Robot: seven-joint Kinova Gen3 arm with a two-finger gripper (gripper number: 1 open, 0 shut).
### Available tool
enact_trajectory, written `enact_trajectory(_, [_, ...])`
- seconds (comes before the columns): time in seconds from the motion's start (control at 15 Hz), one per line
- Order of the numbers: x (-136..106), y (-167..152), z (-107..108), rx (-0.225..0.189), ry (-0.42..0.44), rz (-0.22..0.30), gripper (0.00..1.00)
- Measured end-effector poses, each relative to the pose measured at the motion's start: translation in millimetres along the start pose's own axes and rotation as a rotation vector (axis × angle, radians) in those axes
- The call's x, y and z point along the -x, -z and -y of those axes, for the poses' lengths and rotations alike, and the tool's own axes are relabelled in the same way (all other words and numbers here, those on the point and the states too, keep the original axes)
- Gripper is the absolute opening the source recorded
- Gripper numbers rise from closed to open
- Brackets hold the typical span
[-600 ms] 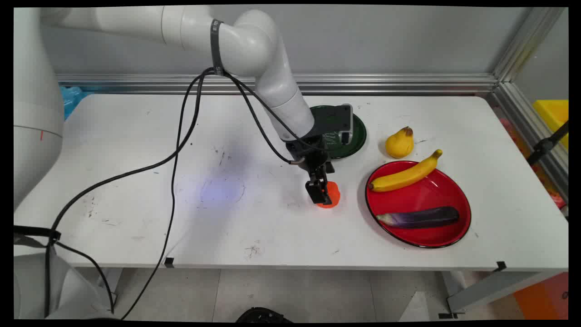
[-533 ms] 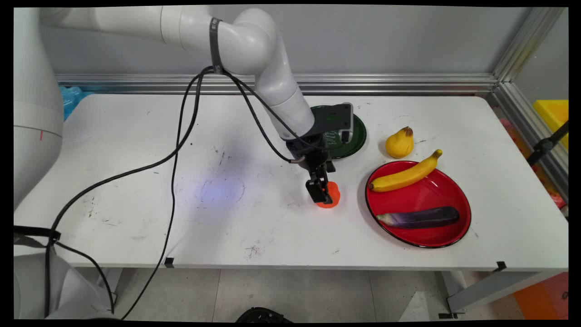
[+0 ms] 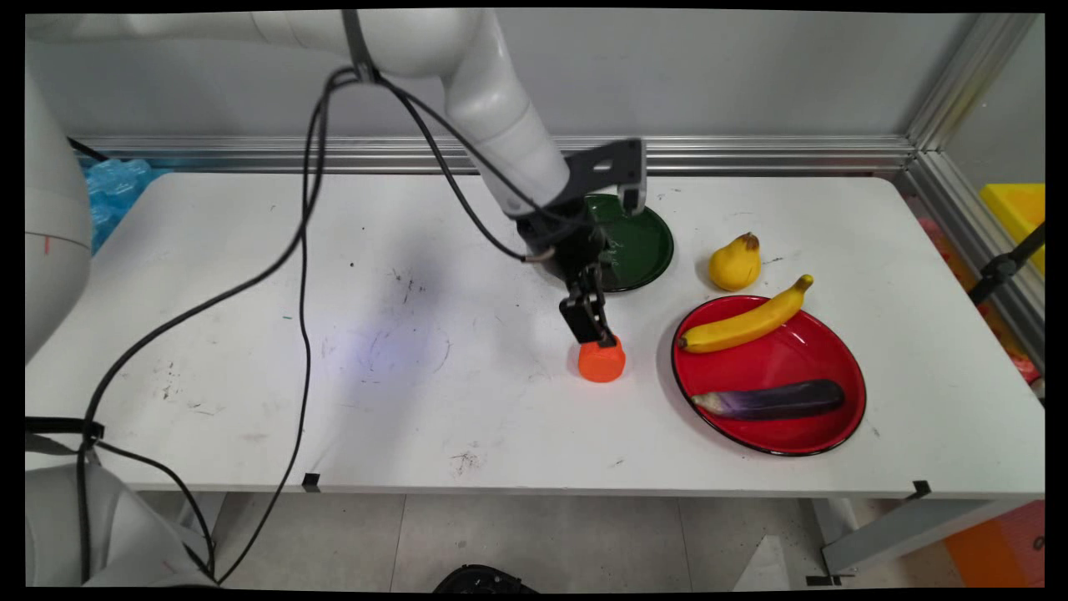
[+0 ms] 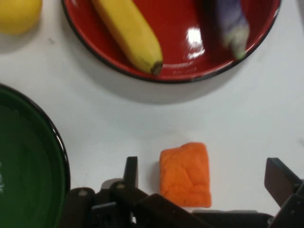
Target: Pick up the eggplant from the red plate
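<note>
A red plate holds a banana and what looks like an eggplant. Behind it sits a pear; a green plate lies left of that.

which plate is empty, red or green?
The green plate, behind the gripper: nothing shows on its visible part, though the arm covers some. The red plate holds a banana and an eggplant.

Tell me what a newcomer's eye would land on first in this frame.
Probably the red plate at the table's right, holding a banana and a purple eggplant. Next, the black gripper, open, just above a small orange object near the table's middle. Behind the gripper sits a dark green plate, and a yellow pear-shaped fruit stands between the two plates.
</note>
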Motion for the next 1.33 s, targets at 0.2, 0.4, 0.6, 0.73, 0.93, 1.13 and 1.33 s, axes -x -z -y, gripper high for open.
enact_trajectory(0.2, [-12, 23, -4, 0.002, 0.009, -0.029, 1.0])
enact_trajectory(0.4, [-32, 46, -8, 0.009, 0.021, -0.066, 1.0])
enact_trajectory(0.6, [-54, 53, -12, 0.013, 0.034, -0.1, 1.0])
enact_trajectory(0.73, [-71, 51, -16, 0.013, 0.05, -0.12, 1.0])
enact_trajectory(0.93, [-94, 38, -23, 0.006, 0.082, -0.14, 1.0])
enact_trajectory(1.13, [-115, 14, -30, -0.007, 0.116, -0.149, 1.0])
enact_trajectory(1.33, [-127, -10, -35, -0.023, 0.136, -0.142, 1.0])
